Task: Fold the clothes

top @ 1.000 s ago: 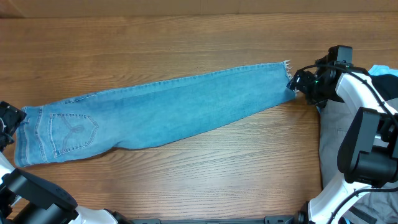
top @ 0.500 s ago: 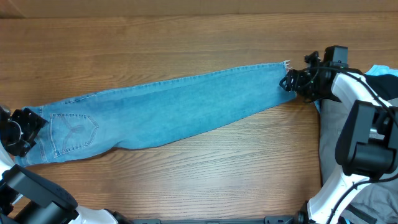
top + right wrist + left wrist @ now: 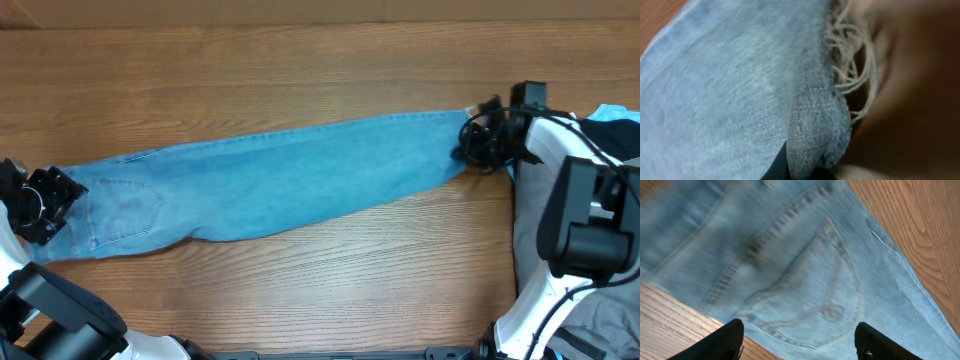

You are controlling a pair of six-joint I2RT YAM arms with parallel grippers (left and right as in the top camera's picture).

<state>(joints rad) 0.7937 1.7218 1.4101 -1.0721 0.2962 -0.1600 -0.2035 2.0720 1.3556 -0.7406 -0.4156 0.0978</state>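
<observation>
1. Near the left edge of the desk (image 3: 330, 290), the left gripper (image 3: 60, 198) hovers over the waist end. Its jaws are spread wide with 1 back pocket (image 3: 812, 292) between them, apparently lined up for a grab.
2. The jeans (image 3: 280, 175) lie flat as 1 long strip, slanting from the left edge toward the right edge.
3. At that farther end, the right gripper (image 3: 472, 140) has its jaws closed on the frayed hem (image 3: 815, 125), probably to carry it away from the waist.
</observation>
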